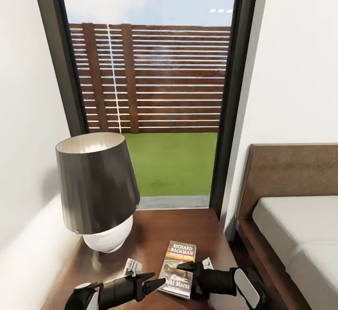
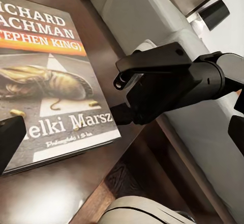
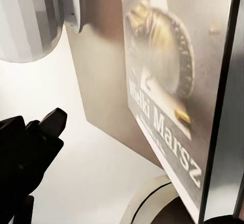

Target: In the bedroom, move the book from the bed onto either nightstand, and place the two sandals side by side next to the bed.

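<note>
The book (image 1: pixel 178 268) was found lying flat on the nightstand (image 1: pixel 150 235), right of the lamp (image 1: pixel 96 185); the right gripper (image 1: pixel 187 266) was touching it, grip indeterminable; the left gripper (image 1: pixel 152 282) was spread, empty, presumably steadying placement

The scene is viewed from the head camera looking forward and down over the dark-brown wooden nightstand (image 1: pixel 197 228); the black-covered paperback book (image 1: pixel 179 268) (image 2: pixel 48 76) (image 3: pixel 173 89) is seen close up from both wrist cameras, and is shared by all three views.
</note>
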Motion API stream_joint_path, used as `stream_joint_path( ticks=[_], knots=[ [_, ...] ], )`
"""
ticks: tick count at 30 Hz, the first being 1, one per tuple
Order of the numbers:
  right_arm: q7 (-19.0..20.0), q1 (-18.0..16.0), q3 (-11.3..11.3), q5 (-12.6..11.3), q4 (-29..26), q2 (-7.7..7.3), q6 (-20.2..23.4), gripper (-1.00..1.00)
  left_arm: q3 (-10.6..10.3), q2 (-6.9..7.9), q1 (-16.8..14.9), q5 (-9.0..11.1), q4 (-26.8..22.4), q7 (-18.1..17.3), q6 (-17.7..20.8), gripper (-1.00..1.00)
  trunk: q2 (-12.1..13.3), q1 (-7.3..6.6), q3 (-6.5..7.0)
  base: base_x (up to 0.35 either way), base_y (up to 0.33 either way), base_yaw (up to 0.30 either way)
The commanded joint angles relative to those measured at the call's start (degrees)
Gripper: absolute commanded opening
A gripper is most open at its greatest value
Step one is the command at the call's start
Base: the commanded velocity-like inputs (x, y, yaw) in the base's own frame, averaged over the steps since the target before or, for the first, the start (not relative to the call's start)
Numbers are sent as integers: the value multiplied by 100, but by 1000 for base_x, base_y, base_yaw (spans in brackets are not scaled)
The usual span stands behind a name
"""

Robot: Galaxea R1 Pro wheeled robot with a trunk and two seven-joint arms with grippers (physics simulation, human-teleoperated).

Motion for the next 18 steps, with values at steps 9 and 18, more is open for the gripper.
stream_joint_path(
  ticks=[9,18],
  knots=[
    [39,-3,19,23,-1,-6,0,100,-3,1,-2,39,0,0,46,100,-3,-1,-6,-88,0,0],
    [39,-3,19,23,-1,-6,0,100,-3,1,-2,39,1,8,44,100,-3,-1,-6,-24,0,0]
  ],
)
